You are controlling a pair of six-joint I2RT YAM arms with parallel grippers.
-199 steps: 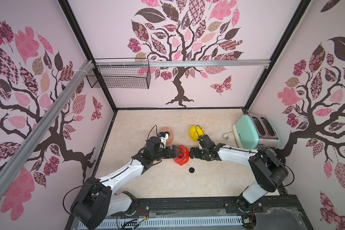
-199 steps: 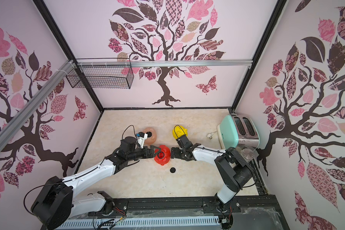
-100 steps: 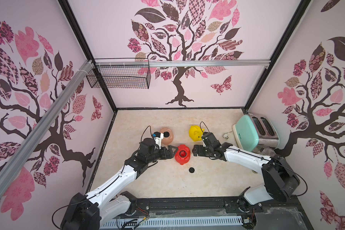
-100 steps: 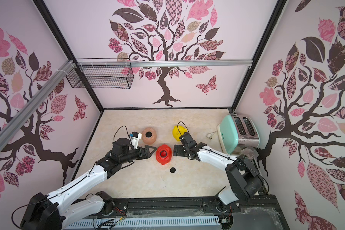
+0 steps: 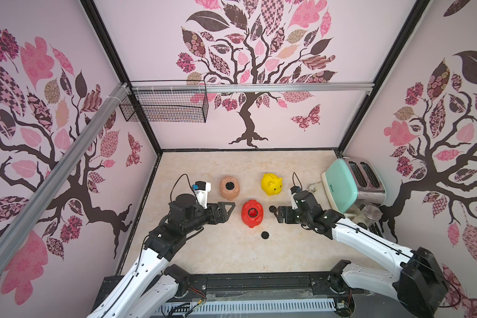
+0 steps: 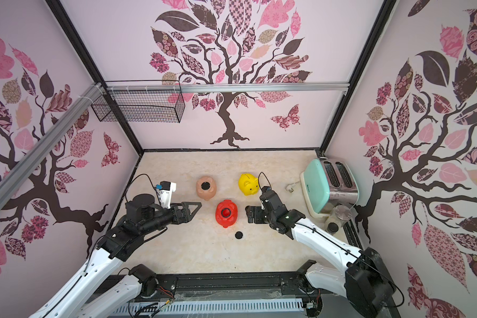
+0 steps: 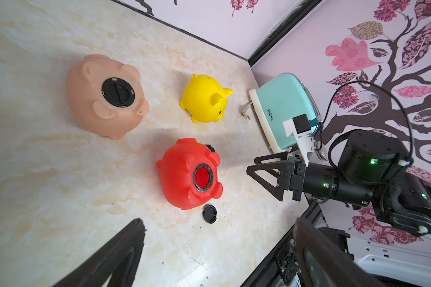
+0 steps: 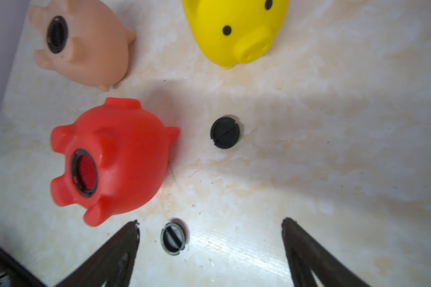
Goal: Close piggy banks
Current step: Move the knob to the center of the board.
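While the left gripper and right gripper stand spread and empty, the red piggy bank between them gapes unplugged; the peach-pink piggy bank holds a black plug.

Both arms have backed away from the red pig — the left fingers went left, the right fingers went right. Nothing touches the pig on the desk now — and a second black plug shows by the right fingers.
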